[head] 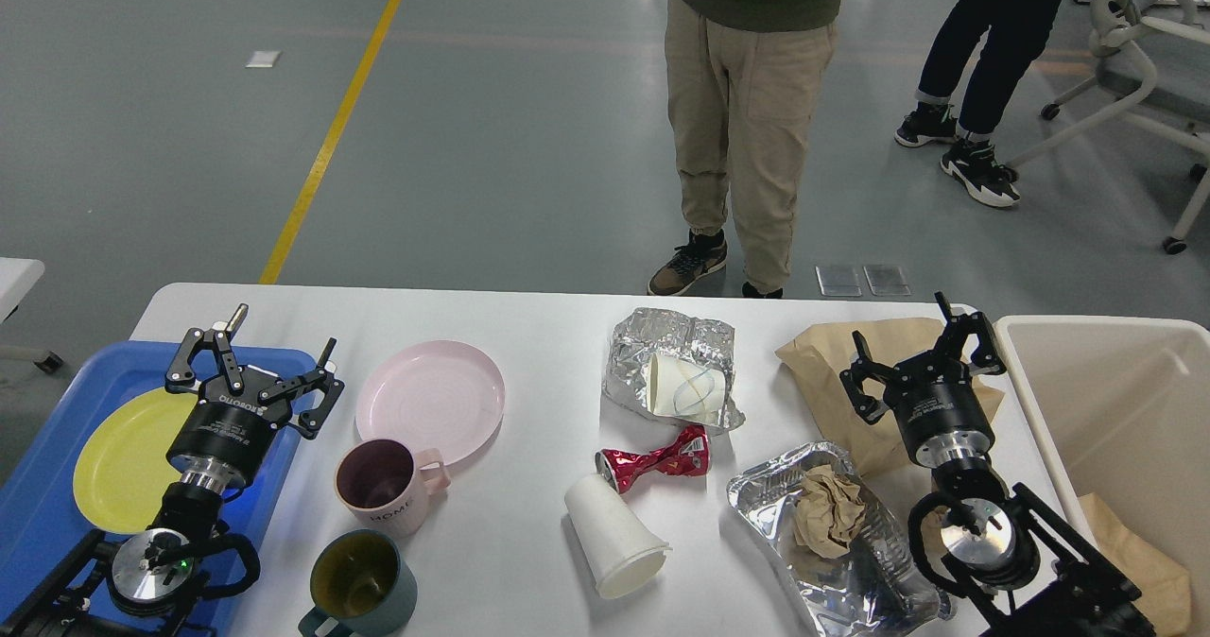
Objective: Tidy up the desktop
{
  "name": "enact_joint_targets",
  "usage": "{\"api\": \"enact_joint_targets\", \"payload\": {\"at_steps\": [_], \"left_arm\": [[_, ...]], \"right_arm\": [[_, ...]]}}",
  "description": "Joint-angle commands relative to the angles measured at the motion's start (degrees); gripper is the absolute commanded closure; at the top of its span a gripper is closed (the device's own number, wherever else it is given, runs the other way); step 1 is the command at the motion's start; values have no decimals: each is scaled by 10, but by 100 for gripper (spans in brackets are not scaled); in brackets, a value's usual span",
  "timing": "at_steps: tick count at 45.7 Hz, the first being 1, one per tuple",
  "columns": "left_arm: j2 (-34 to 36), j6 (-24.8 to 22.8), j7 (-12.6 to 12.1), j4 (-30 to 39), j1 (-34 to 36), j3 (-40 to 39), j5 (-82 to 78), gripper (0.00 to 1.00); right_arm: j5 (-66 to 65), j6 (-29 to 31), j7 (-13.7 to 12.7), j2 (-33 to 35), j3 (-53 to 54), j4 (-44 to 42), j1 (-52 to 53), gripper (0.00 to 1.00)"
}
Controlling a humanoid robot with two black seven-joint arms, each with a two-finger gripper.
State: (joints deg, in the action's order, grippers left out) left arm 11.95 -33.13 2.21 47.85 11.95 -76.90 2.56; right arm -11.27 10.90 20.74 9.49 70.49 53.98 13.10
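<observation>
Hovering over desktop (pixel 529 533): both grippers, fingers spread, empty.

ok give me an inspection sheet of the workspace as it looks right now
surface: white desktop, crowded.
job's things: pink plate, pink mug, teal mug upright; yellow plate in blue tray.
clutter: white paper cup lying down, crushed red can, foil tray holding crumpled paper, foil wrap, brown paper bag.
grippers: left gripper open over tray; right gripper open over bag.
cables: nothing seen.
surroundings: beige bin, two people standing, chair.
</observation>
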Motion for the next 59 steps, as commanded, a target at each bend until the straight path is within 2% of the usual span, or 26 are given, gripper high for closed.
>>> {"api": "enact_joint_targets", "payload": {"at_steps": [1,17,23,27,28,33,34,35,36,40,50,53,59], "left_arm": [[-1,-2,4,0,-1,-3,1,3],[10,-7,3,-1,0,3,-1,3],[30,-7,10,-1,-1,11,2,3],[54,-7,21,-1,6,53,5,3],[88,-6,38,-1,18,101,6,3],[184,-1,74,-4,83,264,6,3],[199,-1,76,-4,103,305,5,3],[233,-2,80,-4,155,399,5,3],[252,-2,80,-4,188,455,5,3],[294,-10,79,-3,304,643,3,3],[289,-18,80,6,614,1110,3,3],[269,-20,80,7,679,1198,3,3],[219,-11,71,5,758,1287,-2,3]], "right_arm": [[0,0,0,-1,0,0,0,0],[0,0,0,0,0,0,0,0],[0,0,0,0,0,0,0,0],[-1,0,0,0,0,0,0,0],[0,0,0,0,0,0,0,0],[0,0,0,0,0,1,0,0],[0,0,0,0,0,0,0,0],[-1,0,0,0,0,0,0,0],[0,0,0,0,0,1,0,0],[0,0,0,0,0,0,0,0],[0,0,0,0,0,1,0,0],[0,0,0,0,0,1,0,0],[0,0,0,0,0,1,0,0]]}}
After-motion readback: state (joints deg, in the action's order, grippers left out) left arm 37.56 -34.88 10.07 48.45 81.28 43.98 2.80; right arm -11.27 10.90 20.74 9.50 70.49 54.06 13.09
